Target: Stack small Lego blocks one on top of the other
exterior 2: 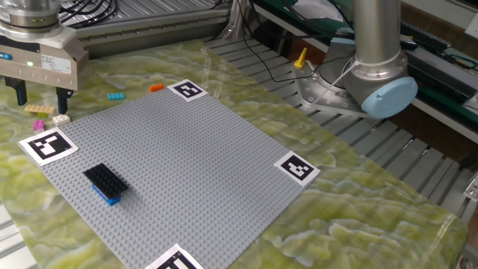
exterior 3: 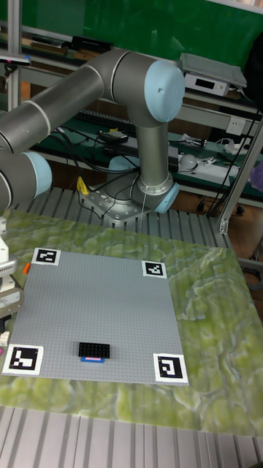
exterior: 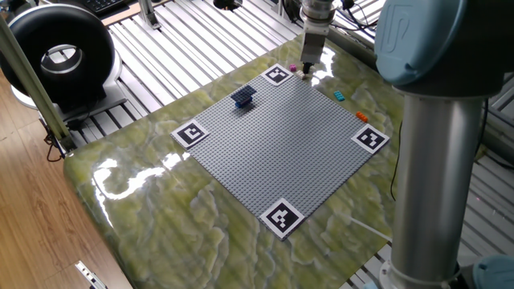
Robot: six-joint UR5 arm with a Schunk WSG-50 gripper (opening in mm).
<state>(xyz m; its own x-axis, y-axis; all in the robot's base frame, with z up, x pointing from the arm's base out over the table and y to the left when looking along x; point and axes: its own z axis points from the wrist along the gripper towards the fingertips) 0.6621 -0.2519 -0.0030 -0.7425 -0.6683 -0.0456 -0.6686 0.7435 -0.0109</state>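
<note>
My gripper [exterior 2: 42,99] hangs open at the table's back left corner, just above a tan small Lego block [exterior 2: 39,109] that lies below the gap between its fingers. A magenta block [exterior 2: 39,125] and a pale block [exterior 2: 61,119] lie close by on the marble. Farther right sit a cyan block [exterior 2: 116,96] and an orange block [exterior 2: 156,87]. A dark brick on a blue one [exterior 2: 104,182] stands on the grey baseplate [exterior 2: 194,164]. In the one fixed view the gripper [exterior: 307,69] stands over the baseplate's far corner beside the magenta block [exterior: 293,69].
Black-and-white marker squares [exterior 2: 48,144] sit at the baseplate's corners. The arm's base [exterior 2: 373,82] stands at the back right, with a yellow object [exterior 2: 301,58] beside it. A black round device [exterior: 60,52] lies beyond the table's left edge.
</note>
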